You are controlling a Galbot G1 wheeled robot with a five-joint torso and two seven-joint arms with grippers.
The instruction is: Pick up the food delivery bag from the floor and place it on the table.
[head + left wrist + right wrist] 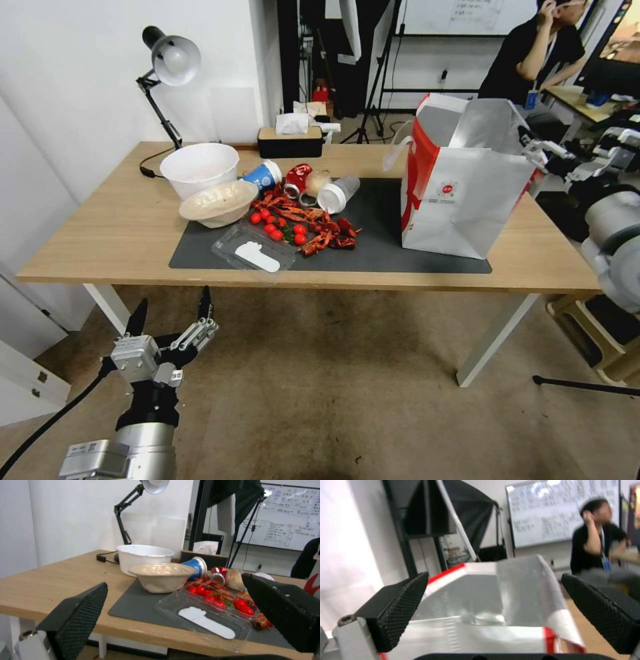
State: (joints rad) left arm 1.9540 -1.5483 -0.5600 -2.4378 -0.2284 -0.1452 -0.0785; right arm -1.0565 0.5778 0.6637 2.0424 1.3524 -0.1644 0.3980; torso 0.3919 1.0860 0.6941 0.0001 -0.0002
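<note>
I have the food delivery bag (460, 193) standing on the surface (120, 227), my right tool (533, 152) spread at its rim, left tool (172, 313) spread below; snagging the foil lining could topple it.

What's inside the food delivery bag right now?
The food delivery bag stands open on the table. Silver foil lining shows on its inner walls near the open right gripper. Its bottom is hidden by the front wall, so any contents cannot be seen.
</note>
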